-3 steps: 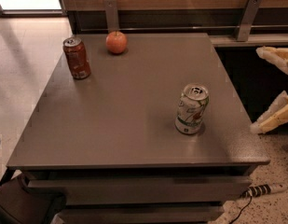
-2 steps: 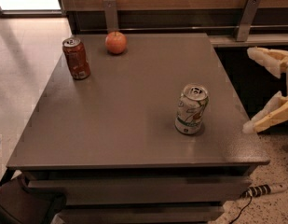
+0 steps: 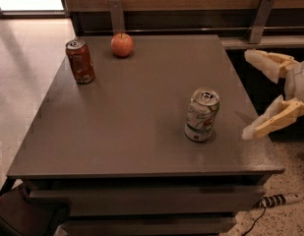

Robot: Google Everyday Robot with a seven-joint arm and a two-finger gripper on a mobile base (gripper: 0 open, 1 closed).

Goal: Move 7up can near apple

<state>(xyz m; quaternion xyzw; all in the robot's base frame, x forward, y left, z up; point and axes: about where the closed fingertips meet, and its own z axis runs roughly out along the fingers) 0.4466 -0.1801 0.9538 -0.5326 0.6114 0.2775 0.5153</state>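
Grey-brown table, seen from above its near edge, with the job plainly at its start. The 7up can stands upright on the near right part of the top, and the apple sits by the far edge, left of centre, well apart from it. A reddish-brown can stands upright just left of the apple and a little nearer; it has no part in the task.

The gripper hangs at the table's right edge, to the right of the 7up can. Its two pale fingers are spread wide with nothing between them. The nearer finger's tip reaches over the table's edge close to the can, but a clear strip of tabletop shows between the two, so there is no contact.

By this showing, nothing of the move is done: the can is neither gripped nor lifted. What is left is the whole of it. The gripper must slide in around the can, close on it and carry it to the far left across the open middle of the table. It must then set the can down beside the apple (the likelier gap looks to be on the apple's right or near side, away from the other can). A round apple may roll if nudged, so the set-down calls for some care.
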